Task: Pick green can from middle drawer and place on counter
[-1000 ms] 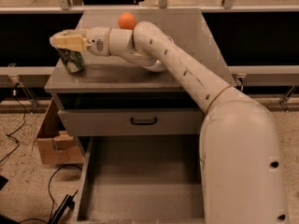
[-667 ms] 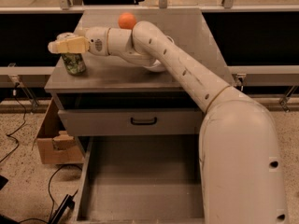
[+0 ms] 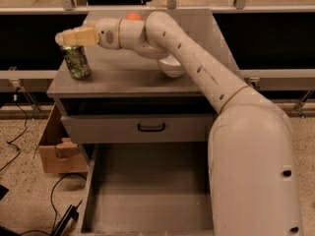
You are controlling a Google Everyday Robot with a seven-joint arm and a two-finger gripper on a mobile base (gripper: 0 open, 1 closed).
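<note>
The green can (image 3: 76,62) stands upright on the counter (image 3: 128,75), near its front left corner. My gripper (image 3: 74,36) is right over the can's top, at the end of the arm that reaches in from the right; it hides the can's lid. The middle drawer (image 3: 147,193) is pulled out below, and its bare grey floor holds nothing.
A white bowl (image 3: 172,69) sits on the counter, partly behind my arm. An orange object (image 3: 133,16) shows at the counter's back. A closed drawer front with a black handle (image 3: 151,127) is above the open drawer. A cardboard box (image 3: 55,150) and cables (image 3: 64,220) lie on the floor at left.
The gripper has risen a little, from around the can's upper part to just over its top. The can has stayed on the counter.
</note>
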